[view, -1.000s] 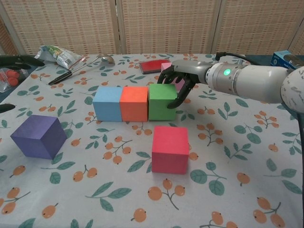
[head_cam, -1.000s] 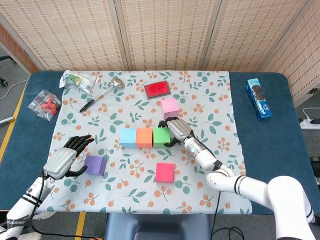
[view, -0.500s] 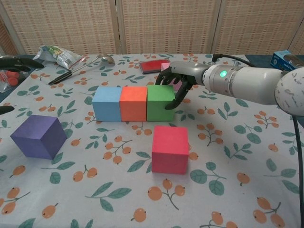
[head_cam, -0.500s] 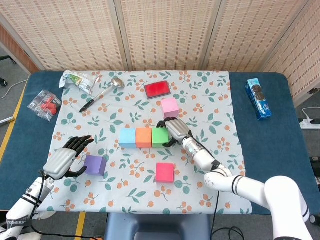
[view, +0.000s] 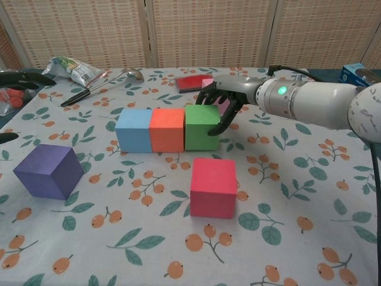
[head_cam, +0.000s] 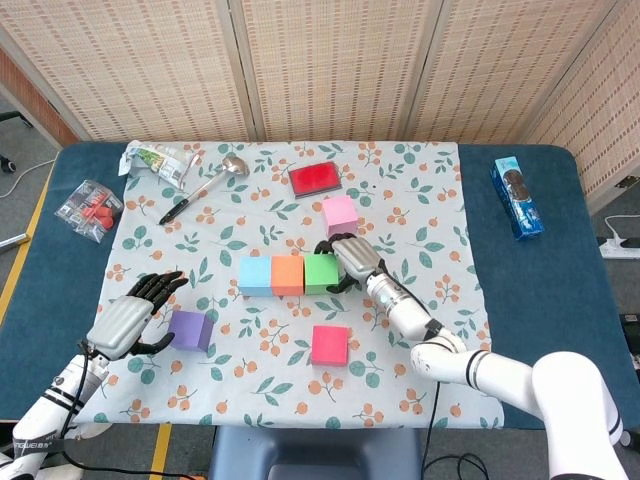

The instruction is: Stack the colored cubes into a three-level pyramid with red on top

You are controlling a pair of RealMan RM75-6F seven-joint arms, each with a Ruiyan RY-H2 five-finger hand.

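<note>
Blue (head_cam: 256,275), orange (head_cam: 288,275) and green (head_cam: 321,272) cubes stand side by side in a row at mid-cloth. My right hand (head_cam: 352,262) rests against the green cube's (view: 202,126) right side, fingers bent down along it and holding nothing. A red cube (head_cam: 330,345) sits alone in front of the row, and a pink cube (head_cam: 340,215) lies behind my right hand. A purple cube (head_cam: 190,330) is at the front left, with my left hand (head_cam: 130,315) open just to its left, fingers spread.
A flat red box (head_cam: 315,178), a ladle (head_cam: 205,187) and a snack bag (head_cam: 155,160) lie at the back of the cloth. A packet of red sweets (head_cam: 88,208) sits far left. A blue biscuit box (head_cam: 517,197) is far right.
My right hand has pressed the green cube a touch leftward against the orange one. The left hand and the red, pink and purple cubes have not moved.
</note>
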